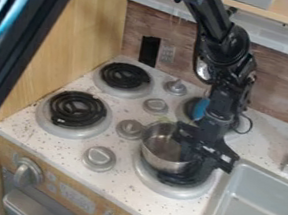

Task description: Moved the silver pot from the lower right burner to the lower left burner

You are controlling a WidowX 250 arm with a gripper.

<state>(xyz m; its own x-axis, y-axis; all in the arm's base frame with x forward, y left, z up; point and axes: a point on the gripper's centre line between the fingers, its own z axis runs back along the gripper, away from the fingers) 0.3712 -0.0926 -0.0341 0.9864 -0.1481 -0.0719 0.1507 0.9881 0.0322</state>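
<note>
Could tip the silver pot [157, 149] on the near right burner [166, 187] if lifted by one side; cannot tell spread from pinch at the gripper [197, 158].

From where I stand, the pot [161, 151] is plain silver, and the arm [226, 45] and its gripper [201, 160] are black. The burner coils [77, 109] are black too, ringed in silvery grey; the knobs [99, 158] are grey. Dark speckles dot the whitish countertop [131, 193]. The wall [277, 88] shows streaky brown wood grain beneath pale grey tiles [277, 42] in a brick pattern. I see light tan wood on the side panel [90, 31], a grey sink [247, 210], and a bright blue patch [201, 108] by the arm.
</note>
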